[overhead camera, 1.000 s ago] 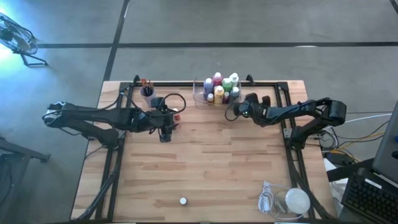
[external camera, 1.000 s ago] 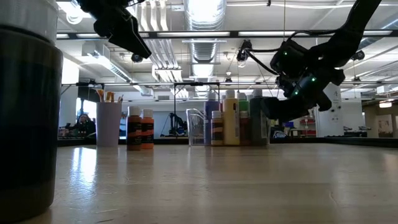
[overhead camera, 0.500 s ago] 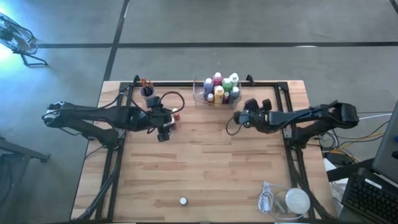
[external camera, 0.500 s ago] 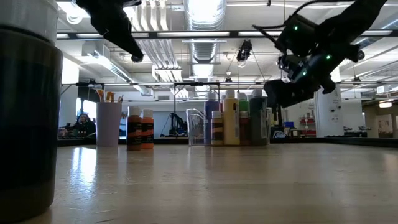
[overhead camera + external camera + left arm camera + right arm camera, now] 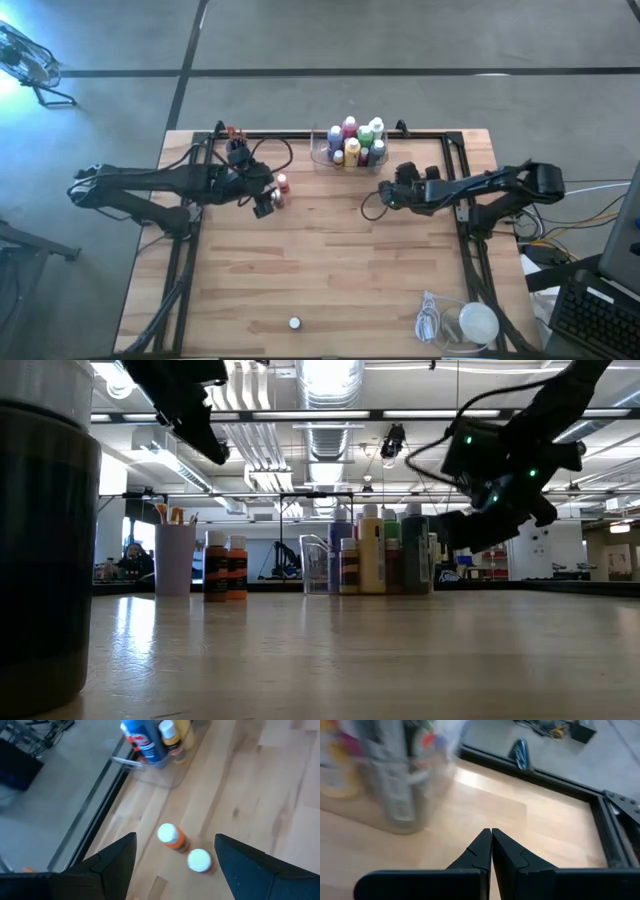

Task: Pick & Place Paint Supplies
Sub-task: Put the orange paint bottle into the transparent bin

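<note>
Orange bottles (image 5: 171, 836) stand loose near the worktop's far-left corner beneath my wide, empty left pincer (image 5: 175, 855); most bottles (image 5: 354, 140) fill the far-edge tray (image 5: 318, 152); right pincer (image 5: 491, 851) shut, empty.

Worktop (image 5: 330, 270): pale wood planks w/ visible grain, smooth, slight sheen that mirrors the room in the low view. Clear plastic tray (image 5: 322, 150), glossy, see-through. Paint bottles (image 5: 352, 140): smooth plastic, pale matt caps. Two orange bottles (image 5: 171, 836) w/ white plastic caps. Both arms matt black; left gripper (image 5: 172, 857) & right gripper (image 5: 491, 842) dark, dull plastic look. Floor (image 5: 400, 40): grey, matt concrete.
</note>
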